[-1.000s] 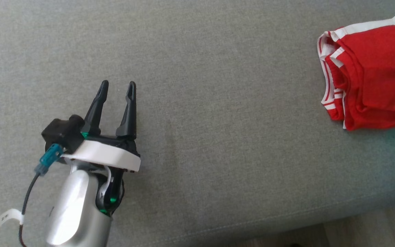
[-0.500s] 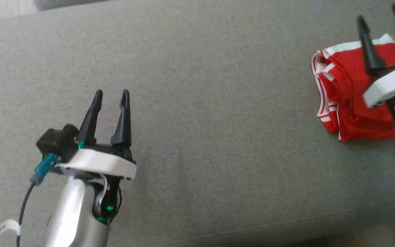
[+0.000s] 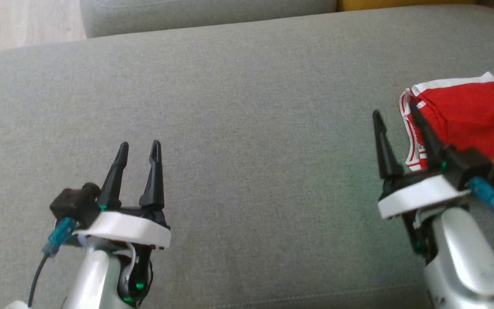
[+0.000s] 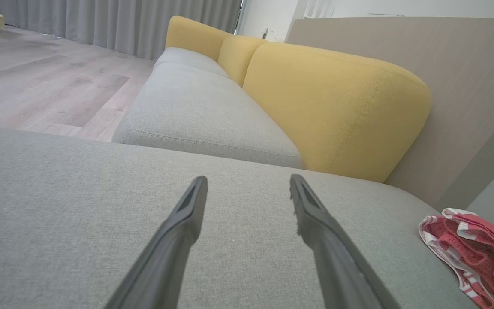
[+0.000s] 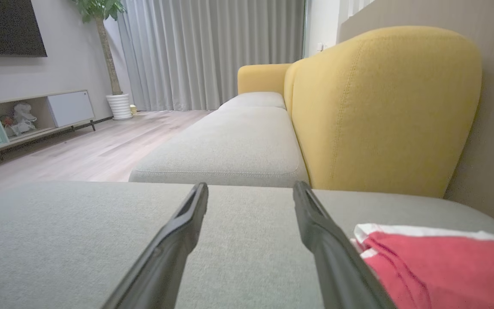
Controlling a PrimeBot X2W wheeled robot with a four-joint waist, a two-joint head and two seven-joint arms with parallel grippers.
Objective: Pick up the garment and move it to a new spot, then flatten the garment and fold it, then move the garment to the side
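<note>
The garment [image 3: 470,111] lies heaped, maybe folded, at the right end of the cushion [image 3: 247,107]. Left gripper [image 3: 140,143] and right gripper [image 3: 393,109] hang over the cushion, jaws apart, empty. That fits awaiting pickup or already set aside; avoid snagging cloth.

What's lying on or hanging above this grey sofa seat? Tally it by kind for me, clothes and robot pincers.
Clothing: 1, the red garment
Pincers: 2, the left pincer and the right pincer, both open and empty
Total: 3
</note>
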